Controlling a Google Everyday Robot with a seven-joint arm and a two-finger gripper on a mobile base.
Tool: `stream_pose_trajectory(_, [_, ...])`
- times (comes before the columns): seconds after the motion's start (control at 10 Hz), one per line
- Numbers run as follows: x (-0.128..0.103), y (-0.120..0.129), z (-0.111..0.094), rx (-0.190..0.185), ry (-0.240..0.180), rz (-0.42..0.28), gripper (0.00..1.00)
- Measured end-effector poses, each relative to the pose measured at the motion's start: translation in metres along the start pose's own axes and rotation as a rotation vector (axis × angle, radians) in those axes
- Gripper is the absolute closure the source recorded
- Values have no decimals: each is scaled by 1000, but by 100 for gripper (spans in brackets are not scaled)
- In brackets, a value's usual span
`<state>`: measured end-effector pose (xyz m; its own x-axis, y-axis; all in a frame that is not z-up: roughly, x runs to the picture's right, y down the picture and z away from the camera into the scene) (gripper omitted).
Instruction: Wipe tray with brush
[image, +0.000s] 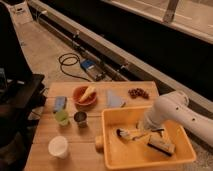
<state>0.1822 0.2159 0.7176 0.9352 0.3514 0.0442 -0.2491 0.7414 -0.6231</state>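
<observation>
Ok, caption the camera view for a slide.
The gripper holds the brush inside the tray, a scrubber lying beside it.

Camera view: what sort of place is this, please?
Probably a lab or workshop test area: a wooden table stands on a bare concrete floor, and a coiled black cable lies beside a long rail. The gripper, inside the yellow tray, holds the brush.
</observation>
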Motion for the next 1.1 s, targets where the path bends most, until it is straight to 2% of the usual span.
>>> stream_pose_trajectory(0.3, [11, 3, 0, 6, 48, 8, 100])
stream_pose_trajectory(0.6, [59, -22, -7, 36, 127, 71, 100])
stream_pose_trajectory(0.9, [77, -39, -11, 49, 140, 80, 100])
stream_pose_trajectory(1.1, [65, -38, -8, 45, 119, 64, 100])
